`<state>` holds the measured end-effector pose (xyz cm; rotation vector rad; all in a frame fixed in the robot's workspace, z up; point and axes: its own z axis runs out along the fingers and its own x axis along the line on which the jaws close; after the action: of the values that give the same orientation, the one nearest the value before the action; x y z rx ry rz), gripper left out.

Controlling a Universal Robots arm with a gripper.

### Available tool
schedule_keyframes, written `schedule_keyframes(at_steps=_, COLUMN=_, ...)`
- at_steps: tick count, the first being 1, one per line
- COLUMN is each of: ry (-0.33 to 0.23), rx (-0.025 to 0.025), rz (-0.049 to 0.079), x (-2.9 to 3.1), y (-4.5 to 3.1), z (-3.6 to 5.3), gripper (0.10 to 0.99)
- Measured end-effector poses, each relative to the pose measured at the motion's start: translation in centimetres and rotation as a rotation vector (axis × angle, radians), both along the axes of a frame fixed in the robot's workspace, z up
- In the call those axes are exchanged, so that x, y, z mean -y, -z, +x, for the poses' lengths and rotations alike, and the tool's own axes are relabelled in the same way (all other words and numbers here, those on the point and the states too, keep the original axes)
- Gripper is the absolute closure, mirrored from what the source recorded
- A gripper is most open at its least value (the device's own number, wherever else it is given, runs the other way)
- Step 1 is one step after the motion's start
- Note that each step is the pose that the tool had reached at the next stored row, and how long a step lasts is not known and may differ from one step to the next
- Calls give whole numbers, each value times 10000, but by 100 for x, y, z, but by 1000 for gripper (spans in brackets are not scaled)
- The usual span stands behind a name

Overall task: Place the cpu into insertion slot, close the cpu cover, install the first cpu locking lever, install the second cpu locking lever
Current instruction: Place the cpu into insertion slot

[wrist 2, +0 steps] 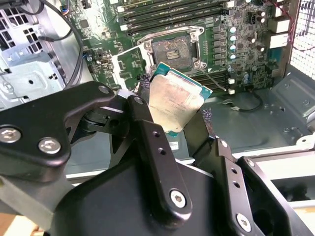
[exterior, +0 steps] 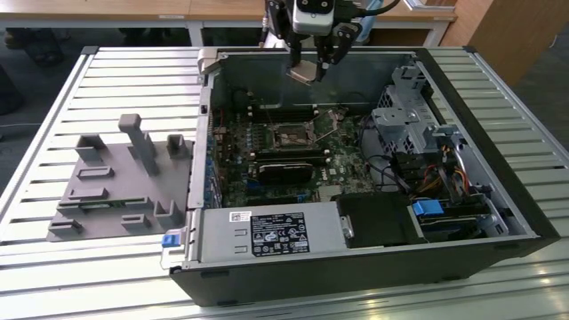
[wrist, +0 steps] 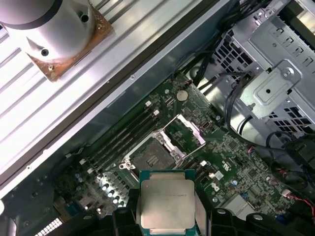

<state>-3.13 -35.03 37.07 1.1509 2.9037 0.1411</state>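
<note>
The claw (wrist 2: 174, 101) is clamped on the cpu (wrist 2: 173, 103), one black finger (wrist 2: 143, 83) pressed to each of two opposite edges; in the second wrist view the chip sits tilted between them, dull metal top showing with a green border around it; in the first wrist view the claw (wrist: 166, 216) grips the cpu (wrist: 166, 202) low in the picture, where the chip's near edge and the fingertips are cut off; in the exterior view the claw (exterior: 308, 71) hangs with the cpu (exterior: 302, 72) high over the far part of the open computer case (exterior: 356, 273), the arm above it cut off by the picture's edge; the chip is well apart from the insertion slot (exterior: 289, 137); that slot (wrist: 150, 157) lies bare on the green motherboard (wrist: 231, 162), its contacts too fine to make out; the cpu cover (wrist: 193, 129) stands swung open beside it; long black memory slots (wrist: 123, 137) run just beside the socket; a grey metal drive cage (wrist: 275, 83) partly hides the cables beneath it; the case rests on a slatted metal desk (exterior: 106, 67), with a grey fixture tray (exterior: 116, 180) at the exterior view's left.
</note>
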Motion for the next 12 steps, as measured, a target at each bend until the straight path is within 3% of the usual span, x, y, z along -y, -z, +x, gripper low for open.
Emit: schedule_keyframes(at_steps=12, ry=881, rx=0, rz=-3, x=0, y=1, z=0, gripper=561)
